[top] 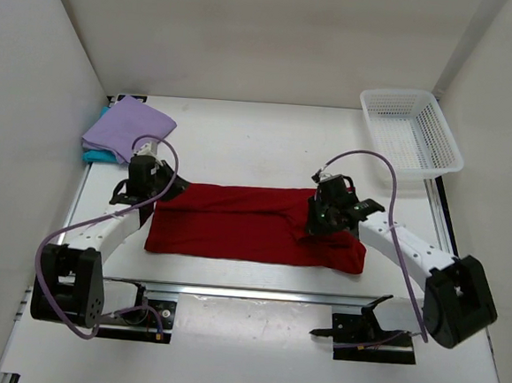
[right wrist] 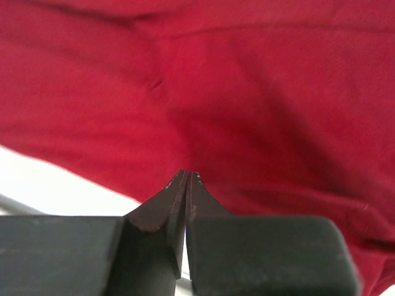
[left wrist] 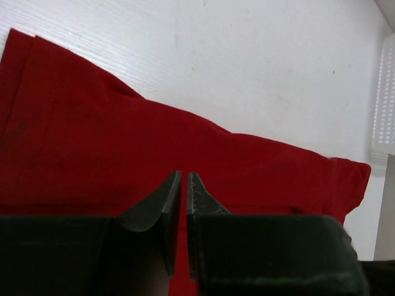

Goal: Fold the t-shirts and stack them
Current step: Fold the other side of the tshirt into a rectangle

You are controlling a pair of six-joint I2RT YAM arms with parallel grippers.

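Bench (top: 242,142): white, matte, faint wood-like grain and a few small dark specks in the left wrist view. Plain white walls (top: 251,31) close it in at the back and on both sides. A metal rail (top: 257,294) runs along the near edge, with the arm bases fixed to it.

Red shirt (top: 244,226): folded into a long band and lying flat across the middle of the bench, its length running left to right. The right end is a little rumpled.

Lavender shirt (top: 128,126): folded, in the far left corner, lying on the teal shirt (top: 95,154), of which only a strip shows at the near left side.

Basket (top: 414,95): white mesh, in the far right corner, well apart from the shirts.

Left gripper (left wrist: 183,176): low over the left end of the red shirt. The jaws stand a thin slit apart, with red showing through it. Cannot tell whether any cloth is caught.

Right gripper (right wrist: 187,174): at the right end of the red shirt, jaws pressed together, tips above the red cloth. Cannot tell whether a fold is pinched.
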